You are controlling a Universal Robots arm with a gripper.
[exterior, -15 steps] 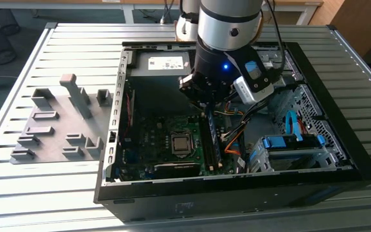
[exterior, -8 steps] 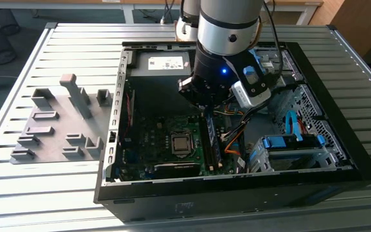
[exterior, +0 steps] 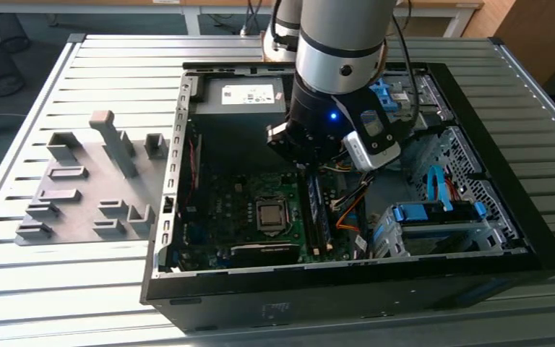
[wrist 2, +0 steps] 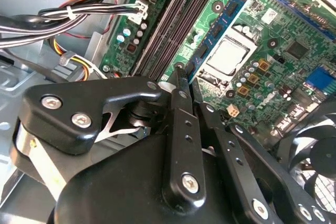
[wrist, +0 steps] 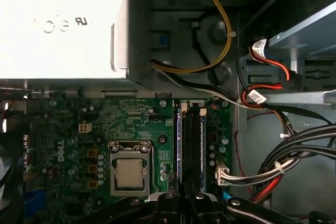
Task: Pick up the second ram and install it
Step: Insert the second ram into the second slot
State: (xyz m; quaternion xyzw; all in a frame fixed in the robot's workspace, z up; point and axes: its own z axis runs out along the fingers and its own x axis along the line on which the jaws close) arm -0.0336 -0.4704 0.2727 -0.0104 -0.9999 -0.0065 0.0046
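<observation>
Second wrist view: fingers (wrist 2: 181, 80) pressed together over the motherboard (wrist 2: 273, 51), tips partly hidden.

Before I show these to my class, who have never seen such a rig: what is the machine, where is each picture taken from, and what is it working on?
The machine is a single robot arm with a gripper at its end. The exterior view looks from off the arm at a slatted metal table. An open computer case lies on the table, with grey holder blocks at the exterior view's left. The two wrist views come from cameras riding on the arm, looking down into the case at the green motherboard and its processor. A blue-green ram strip stands in a slot beside the processor. The gripper is right at one end of it; whether it grips the strip, I cannot tell.
</observation>
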